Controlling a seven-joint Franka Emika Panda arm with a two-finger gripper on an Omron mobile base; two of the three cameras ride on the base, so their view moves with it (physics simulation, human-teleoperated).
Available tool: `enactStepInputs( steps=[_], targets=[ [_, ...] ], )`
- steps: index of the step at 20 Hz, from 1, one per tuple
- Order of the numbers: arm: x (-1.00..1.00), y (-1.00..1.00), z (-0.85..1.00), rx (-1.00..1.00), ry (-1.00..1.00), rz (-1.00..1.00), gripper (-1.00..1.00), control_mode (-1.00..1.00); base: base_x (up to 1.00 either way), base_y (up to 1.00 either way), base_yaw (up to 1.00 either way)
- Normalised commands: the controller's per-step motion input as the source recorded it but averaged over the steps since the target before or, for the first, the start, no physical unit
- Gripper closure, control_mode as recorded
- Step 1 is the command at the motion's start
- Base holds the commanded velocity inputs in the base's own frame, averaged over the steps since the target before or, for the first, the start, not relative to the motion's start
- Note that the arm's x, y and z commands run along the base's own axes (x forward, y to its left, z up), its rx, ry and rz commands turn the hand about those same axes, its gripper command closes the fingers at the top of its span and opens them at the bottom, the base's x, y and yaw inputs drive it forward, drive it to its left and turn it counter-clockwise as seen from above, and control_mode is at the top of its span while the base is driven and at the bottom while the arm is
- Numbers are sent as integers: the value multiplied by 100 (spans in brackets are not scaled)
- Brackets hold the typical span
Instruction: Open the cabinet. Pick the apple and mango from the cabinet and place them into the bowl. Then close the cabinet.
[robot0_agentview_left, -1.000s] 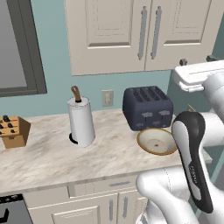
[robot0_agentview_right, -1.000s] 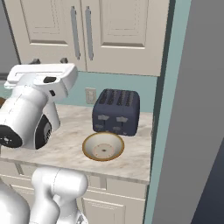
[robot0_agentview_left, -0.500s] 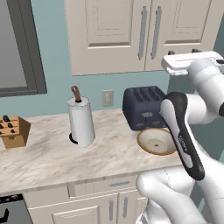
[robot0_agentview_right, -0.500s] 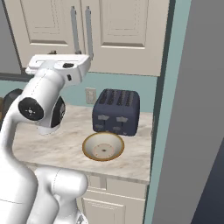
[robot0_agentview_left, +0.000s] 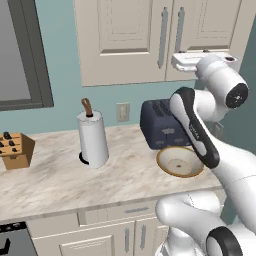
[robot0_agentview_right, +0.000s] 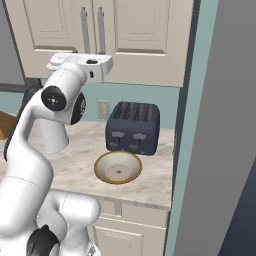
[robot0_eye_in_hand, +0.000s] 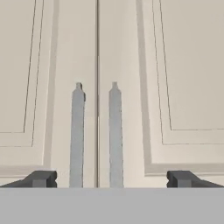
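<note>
A simulated kitchen: a teal wall (robot0_agentview_left: 60, 117) rises behind a pale marbled countertop (robot0_agentview_left: 55, 180) carrying a dark blue toaster (robot0_agentview_right: 133, 127), a paper towel roll (robot0_agentview_left: 92, 137) on its stand and, far left, a wooden knife block (robot0_agentview_left: 15, 149). A cream wall outlet (robot0_agentview_left: 121, 111) sits left of the toaster. Cream drawers (robot0_agentview_left: 107, 216) run beneath; a dark-framed window (robot0_agentview_left: 22, 55) hangs at left.

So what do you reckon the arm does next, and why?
Probably it eases forward toward one of the two grey handles and closes on it. The cabinet doors are both shut. In the hand view the gripper faces them squarely, its jaws wide apart and holding nothing, with the handles between the fingertips. The bowl on the counter is still empty.
</note>
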Motion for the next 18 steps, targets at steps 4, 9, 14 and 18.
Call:
enactStepInputs(
  steps=[4, 9, 14, 18],
  targets=[
    [91, 0, -3, 0, 10, 0, -100, -100, 0, 0, 0],
    [96, -7, -12, 0, 11, 0, -100, -100, 0, 0, 0],
    [100, -19, -36, 1, 12, 0, -100, -100, 0, 0, 0],
    [100, -23, -59, 4, 13, 0, -100, -100, 0, 0, 0]
  ],
)
